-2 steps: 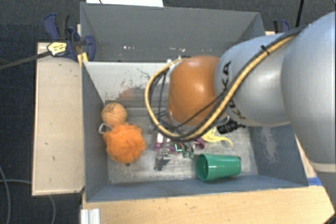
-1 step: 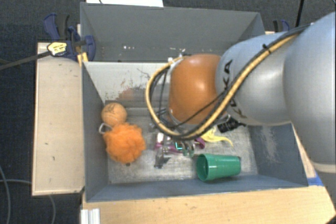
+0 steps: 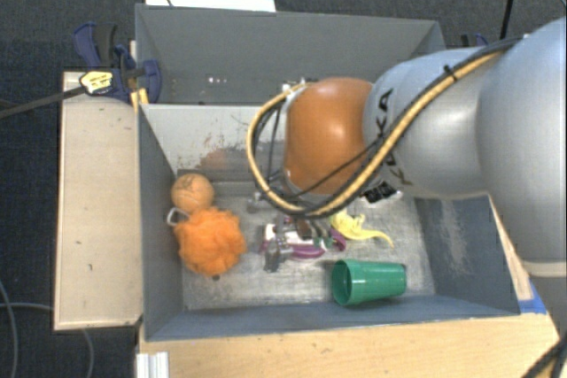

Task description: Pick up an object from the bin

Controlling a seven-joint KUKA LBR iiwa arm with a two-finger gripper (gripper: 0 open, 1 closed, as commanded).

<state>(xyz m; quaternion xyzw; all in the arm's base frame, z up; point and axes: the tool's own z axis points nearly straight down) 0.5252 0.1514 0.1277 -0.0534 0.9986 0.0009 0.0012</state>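
low in the grey metal bin (image 3: pixel 292 49), gripper (image 3: pixel 279 248) just beside a curved purple plastic piece (image 3: pixel 310 251), nothing lifted yet, open or closed impossible to tell, grasp and lift left.

In the bin (image 3: pixel 266 49), a ball (image 3: pixel 192 190) lies behind a pom-pom (image 3: pixel 211 241) at left; a cup (image 3: pixel 368 281) lies front right.

Tan ball (image 3: pixel 192 191) at left, touching a fuzzy orange pom-pom (image 3: pixel 211 241) just below it. Green plastic cup (image 3: pixel 368 281) lies on its side at lower rt, mouth twd the left. Small yellow toy (image 3: pixel 361 229) sits just above the cup, approx. apart from it.
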